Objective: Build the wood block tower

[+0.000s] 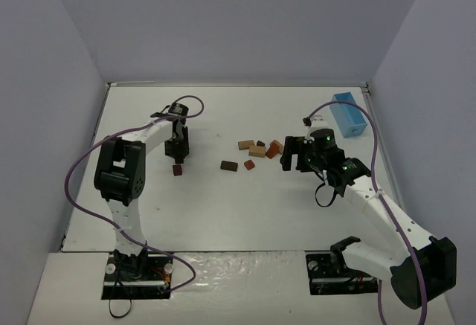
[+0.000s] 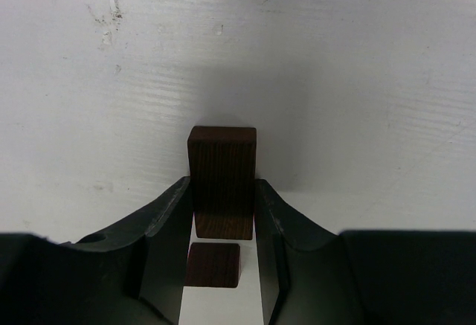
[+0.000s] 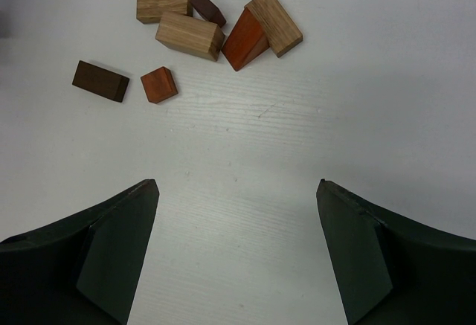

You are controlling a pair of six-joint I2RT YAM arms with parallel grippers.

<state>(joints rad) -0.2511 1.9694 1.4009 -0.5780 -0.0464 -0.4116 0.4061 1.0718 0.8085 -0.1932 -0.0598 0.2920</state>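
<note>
Clamped tight in the left gripper (image 2: 223, 191): a dark brown block (image 2: 222, 154), close by a second dark block (image 2: 213, 264), left of centre. Barely started on the stacking, by the look of it. Waiting with the right gripper (image 3: 238, 251) spread wide near seven loose wood blocks (image 3: 190, 35), all yet to go on.

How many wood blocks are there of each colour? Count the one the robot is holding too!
Tan blocks: 3
Reddish-brown blocks: 2
Dark brown blocks: 4
Total: 9
</note>
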